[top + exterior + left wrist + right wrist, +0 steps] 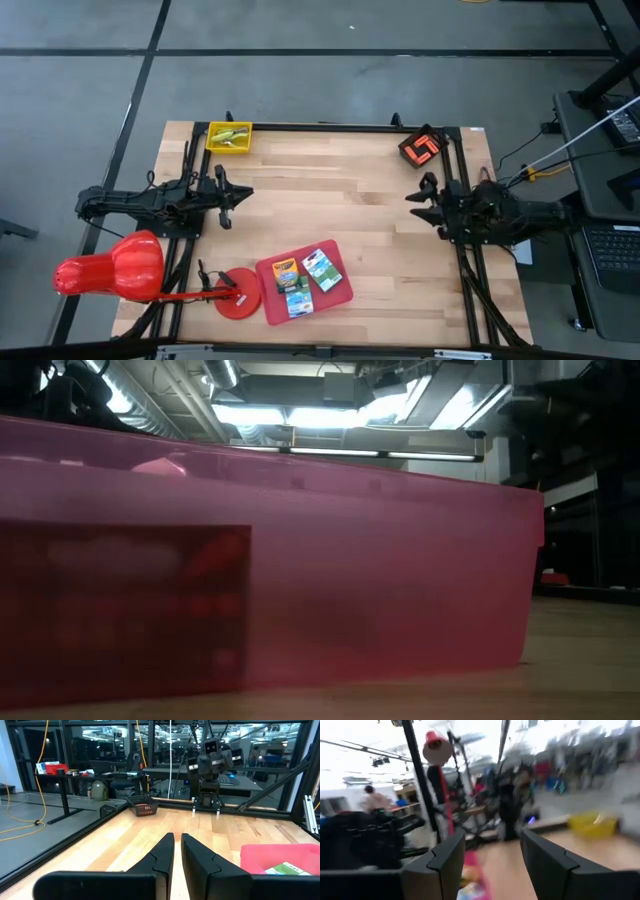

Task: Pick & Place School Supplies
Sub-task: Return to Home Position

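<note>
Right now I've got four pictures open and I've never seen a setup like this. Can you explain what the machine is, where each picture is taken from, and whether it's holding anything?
It is a robot with two dark arms at a wooden table. The overhead picture shows everything. A yellow bin and a black bin holding orange pieces sit in two corners. A red tray carries crayon boxes and a green-white pack, and beside it is a big red cone-shaped object. The table-height picture is filled by the tray's wall. The other two look out from each wrist. The left gripper is shut and empty, and the right gripper is open and empty.
</note>
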Tool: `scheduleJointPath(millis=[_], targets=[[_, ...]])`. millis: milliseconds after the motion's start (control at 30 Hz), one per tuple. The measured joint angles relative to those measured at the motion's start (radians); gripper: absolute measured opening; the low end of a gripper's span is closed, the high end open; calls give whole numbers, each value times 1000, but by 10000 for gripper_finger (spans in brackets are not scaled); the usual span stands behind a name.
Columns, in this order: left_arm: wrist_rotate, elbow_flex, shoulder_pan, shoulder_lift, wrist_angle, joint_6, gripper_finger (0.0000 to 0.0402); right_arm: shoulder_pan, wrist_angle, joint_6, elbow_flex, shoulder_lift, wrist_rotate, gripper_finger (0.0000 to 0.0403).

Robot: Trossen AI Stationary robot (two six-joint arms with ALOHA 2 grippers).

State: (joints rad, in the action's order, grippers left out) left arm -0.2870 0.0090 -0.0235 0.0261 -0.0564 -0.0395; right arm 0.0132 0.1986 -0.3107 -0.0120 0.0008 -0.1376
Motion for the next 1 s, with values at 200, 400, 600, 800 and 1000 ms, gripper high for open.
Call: scheduleJointPath(millis=[200,400,600,800,1000], targets=[[0,0,0,0,0,0,31,4,-92,353,-2,-1,116,196],[0,0,0,0,0,0,31,5,-95,320,-3,-1,120,196],[0,0,0,0,0,0,31,5,-110,295,-3,-1,123,196],[0,0,0,0,0,0,31,5,-184,295,-3,-1,123,196],[0,0,0,0,0,0,31,4,-184,295,-3,-1,123,196]])
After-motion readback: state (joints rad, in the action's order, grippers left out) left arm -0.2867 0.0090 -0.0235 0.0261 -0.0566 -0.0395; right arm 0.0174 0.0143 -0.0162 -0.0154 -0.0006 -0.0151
